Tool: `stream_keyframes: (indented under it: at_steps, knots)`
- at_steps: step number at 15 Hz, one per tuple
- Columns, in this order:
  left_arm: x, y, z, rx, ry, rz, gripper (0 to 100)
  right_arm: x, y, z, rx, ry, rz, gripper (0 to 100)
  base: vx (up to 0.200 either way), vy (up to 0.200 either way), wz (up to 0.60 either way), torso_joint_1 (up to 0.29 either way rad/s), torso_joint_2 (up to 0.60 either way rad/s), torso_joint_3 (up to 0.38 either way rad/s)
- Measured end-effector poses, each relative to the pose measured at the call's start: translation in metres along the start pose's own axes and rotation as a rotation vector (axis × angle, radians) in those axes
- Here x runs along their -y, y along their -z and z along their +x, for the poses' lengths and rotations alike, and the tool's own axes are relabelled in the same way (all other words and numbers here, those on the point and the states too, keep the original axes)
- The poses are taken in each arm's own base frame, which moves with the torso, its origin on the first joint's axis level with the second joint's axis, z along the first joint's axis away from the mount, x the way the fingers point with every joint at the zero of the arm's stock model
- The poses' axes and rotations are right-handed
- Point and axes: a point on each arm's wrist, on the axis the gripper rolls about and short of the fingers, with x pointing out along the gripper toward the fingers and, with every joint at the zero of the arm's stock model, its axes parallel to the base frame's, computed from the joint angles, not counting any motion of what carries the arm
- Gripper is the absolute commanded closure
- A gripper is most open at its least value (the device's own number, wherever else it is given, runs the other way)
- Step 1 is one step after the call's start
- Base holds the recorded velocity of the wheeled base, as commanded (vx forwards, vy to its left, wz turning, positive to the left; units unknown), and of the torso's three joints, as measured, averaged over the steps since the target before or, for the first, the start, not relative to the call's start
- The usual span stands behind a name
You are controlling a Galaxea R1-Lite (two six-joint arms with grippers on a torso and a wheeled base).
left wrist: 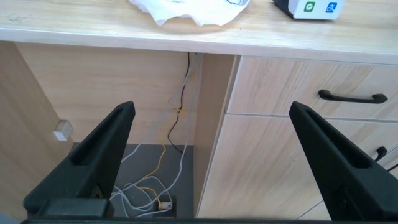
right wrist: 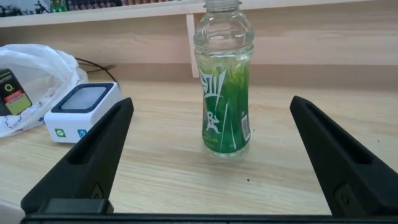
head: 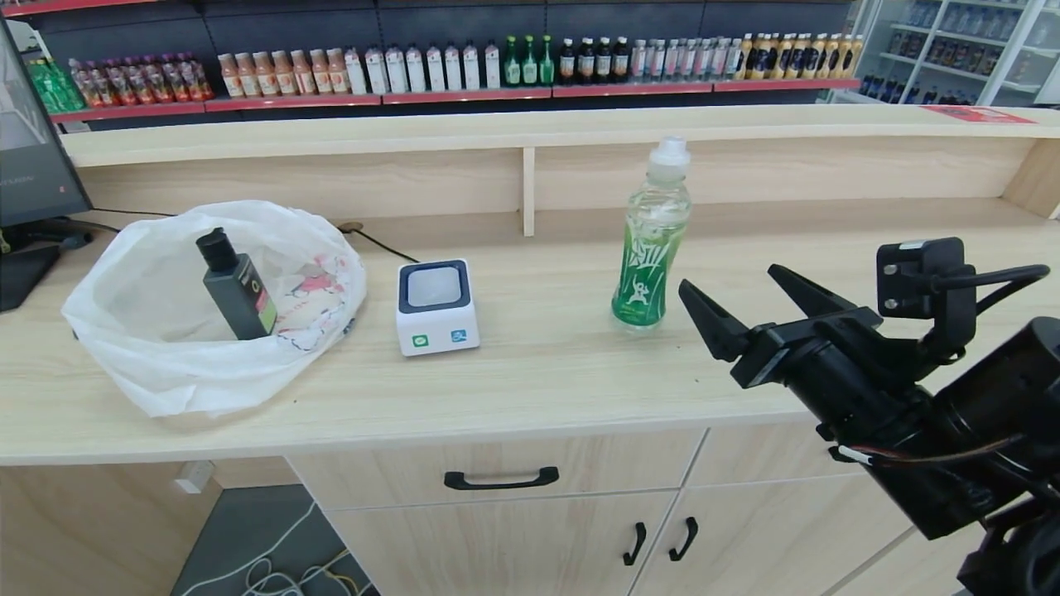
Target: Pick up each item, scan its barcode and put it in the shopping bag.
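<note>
A clear bottle with a green label and white cap [head: 652, 236] stands upright on the wooden counter [head: 538, 364], right of the white barcode scanner [head: 436, 305]. My right gripper [head: 733, 302] is open just right of the bottle, apart from it, its fingers pointing toward it. The right wrist view has the bottle [right wrist: 224, 87] ahead between the open fingers [right wrist: 87, 162], with the scanner [right wrist: 84, 111] off to one side. A dark grey bottle [head: 236, 285] stands inside the white shopping bag [head: 211, 306] at the counter's left. My left gripper [left wrist: 211, 134] is open in front of the counter, facing the cabinet front.
A monitor [head: 33, 157] stands at the far left of the counter. A raised wooden ledge [head: 530, 136] runs along the back. Drawers and cabinet doors with black handles [head: 501, 478] lie below the counter. Shelves of drinks [head: 464, 66] line the back wall.
</note>
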Motion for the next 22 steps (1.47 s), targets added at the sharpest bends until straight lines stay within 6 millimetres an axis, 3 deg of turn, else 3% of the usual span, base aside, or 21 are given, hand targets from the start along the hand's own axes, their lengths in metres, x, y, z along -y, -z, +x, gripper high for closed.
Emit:
stream_keyframes:
  at_steps: [4, 12, 22]
  knots:
    - [0.000, 0.000, 0.000, 0.000, 0.000, 0.000, 0, 0.004, 0.003, 0.013, 0.011, 0.013, 0.028, 0, 0.000, 0.000, 0.00, 0.000, 0.00, 0.000]
    - [0.000, 0.000, 0.000, 0.000, 0.000, 0.000, 0, 0.018, 0.029, 0.075, -0.040, -0.024, 0.000, 0, 0.000, 0.000, 0.00, 0.000, 0.00, 0.000]
    - [0.000, 0.000, 0.000, 0.000, 0.000, 0.000, 0, 0.032, 0.041, 0.124, -0.066, -0.050, 0.006, 0, 0.000, 0.000, 0.00, 0.000, 0.00, 0.000]
